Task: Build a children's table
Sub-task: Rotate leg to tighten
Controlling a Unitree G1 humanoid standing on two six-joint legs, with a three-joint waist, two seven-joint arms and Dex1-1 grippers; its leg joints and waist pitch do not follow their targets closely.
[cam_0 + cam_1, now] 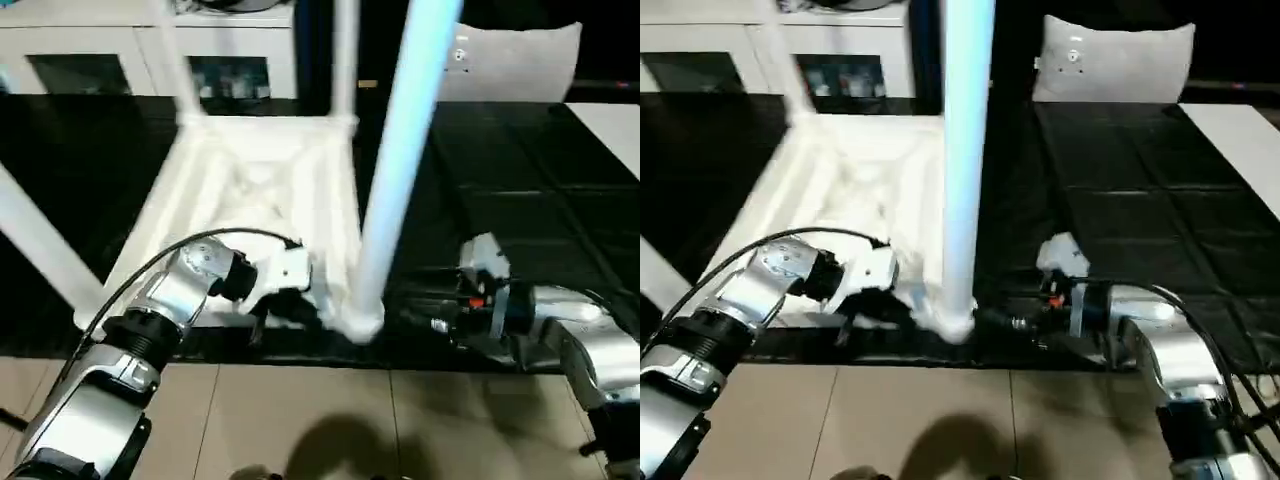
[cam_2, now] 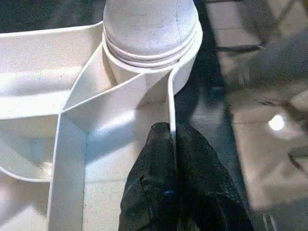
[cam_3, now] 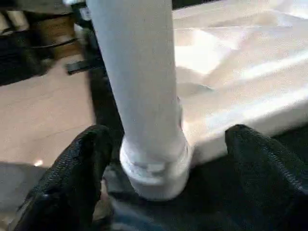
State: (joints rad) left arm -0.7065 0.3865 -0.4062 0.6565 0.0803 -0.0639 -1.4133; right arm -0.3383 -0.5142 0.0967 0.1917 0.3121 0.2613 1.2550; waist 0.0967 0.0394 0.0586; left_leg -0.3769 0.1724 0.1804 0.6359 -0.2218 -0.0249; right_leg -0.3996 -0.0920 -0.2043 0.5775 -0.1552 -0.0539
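White plastic takes up the centre of my left eye view: the rectangular white tabletop [image 1: 255,190] lies upside down, ribbed underside up, on the black surface [image 1: 520,190]. Long tapered white tube legs stand in its corner sockets; the nearest leg [image 1: 400,170] rises from the lower centre toward the top of the frame, and another leg [image 1: 40,245] leans out at the left edge. My left gripper [image 1: 285,300] sits at the near edge of the tabletop, just left of the nearest leg's socket. My right gripper [image 1: 420,318] reaches in from the lower right toward that socket. A white cabinet with glass doors [image 1: 120,55] stands at upper left, and a flat grey-white cushion-like panel [image 1: 515,60] at upper right.

In the left wrist view, my left fingers [image 2: 159,173] are pinched on a thin upright rib of the tabletop's rim, next to the round socket [image 2: 185,57] that holds the leg.

In the right wrist view, my right fingers [image 3: 77,178] stand wide apart on either side of the leg's base, not touching it as far as I can see.
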